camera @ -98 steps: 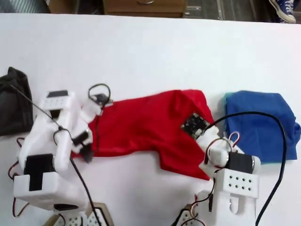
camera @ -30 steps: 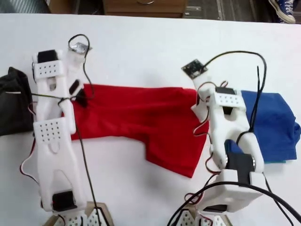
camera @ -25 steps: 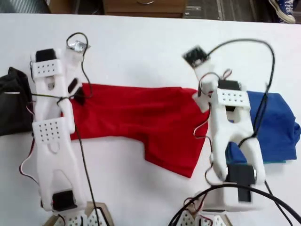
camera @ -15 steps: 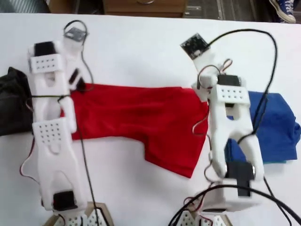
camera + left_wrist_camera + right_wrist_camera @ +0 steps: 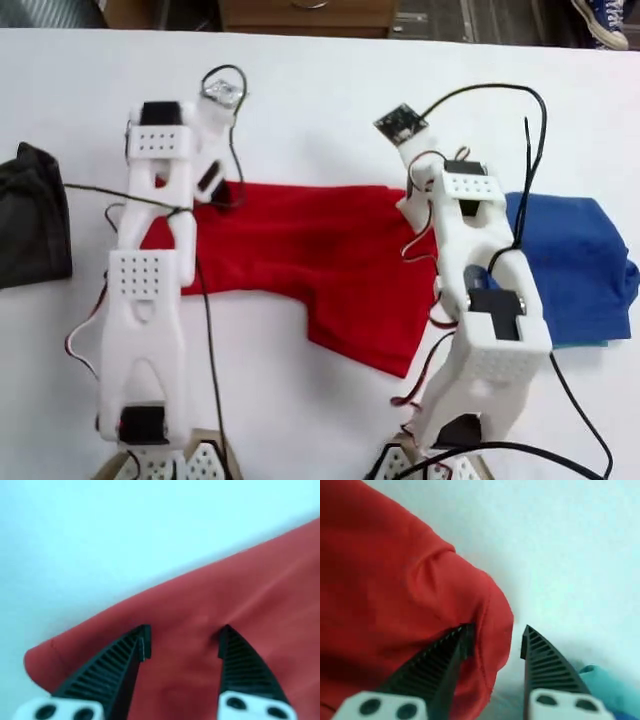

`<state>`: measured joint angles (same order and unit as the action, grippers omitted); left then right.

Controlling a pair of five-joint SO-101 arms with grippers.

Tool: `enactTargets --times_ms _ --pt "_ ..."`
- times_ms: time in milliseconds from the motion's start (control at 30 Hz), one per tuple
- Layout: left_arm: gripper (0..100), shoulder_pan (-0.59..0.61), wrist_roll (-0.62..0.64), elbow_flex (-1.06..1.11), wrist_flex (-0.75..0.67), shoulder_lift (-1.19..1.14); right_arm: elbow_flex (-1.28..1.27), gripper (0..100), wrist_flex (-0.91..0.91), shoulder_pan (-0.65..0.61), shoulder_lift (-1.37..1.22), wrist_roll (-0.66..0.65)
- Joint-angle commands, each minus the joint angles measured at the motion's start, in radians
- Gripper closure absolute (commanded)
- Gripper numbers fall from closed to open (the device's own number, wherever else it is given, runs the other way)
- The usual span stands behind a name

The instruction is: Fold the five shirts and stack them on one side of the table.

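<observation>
So the long red cloth shirt (image 5: 300, 250) lies spread across the middle of the white table (image 5: 320, 90), with one flap drooping toward the lower centre of the frame. The left gripper (image 5: 184, 632) sits low over the shirt's upper left edge, fingers spread wide, red fabric under both tips, nothing pinched. The right gripper (image 5: 498, 630) is at the shirt's upper right corner, also spread apart: one finger on the rounded hem, the other over bare table just beside it. A folded blue shirt (image 5: 585, 260) lies at the right edge; the right arm (image 5: 490, 300) covers the spot where it might meet the red one, so can't tell if they touch. A dark crumpled cloth bundle (image 5: 35, 220) sits far left, apart from the red shirt.
</observation>
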<state>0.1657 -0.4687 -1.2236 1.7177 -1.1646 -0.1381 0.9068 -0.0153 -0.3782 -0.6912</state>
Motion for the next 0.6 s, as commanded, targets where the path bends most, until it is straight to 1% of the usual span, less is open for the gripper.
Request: enactTargets --times_ms 0,67,167,367,467,567 --pt "76 0.075 -0.032 -0.013 -0.011 -0.009 0.044 82.9 0.008 0.041 0.004 -0.002" --pt "76 0.104 -0.061 -0.013 -0.015 -0.017 0.046 82.9 0.002 0.071 0.004 -0.002" --pt "76 0.135 -0.072 -0.013 -0.029 -0.023 0.044 82.9 -0.013 0.107 -0.001 -0.003" --pt "76 0.115 -0.071 -0.027 -0.032 -0.015 0.044 82.9 -0.008 0.108 0.002 -0.003" --pt "76 0.110 -0.066 -0.114 0.000 -0.015 0.046 82.9 -0.002 0.113 0.024 -0.002" --pt "76 0.103 -0.066 -0.245 0.061 -0.015 0.057 82.9 0.013 0.108 0.099 0.002"
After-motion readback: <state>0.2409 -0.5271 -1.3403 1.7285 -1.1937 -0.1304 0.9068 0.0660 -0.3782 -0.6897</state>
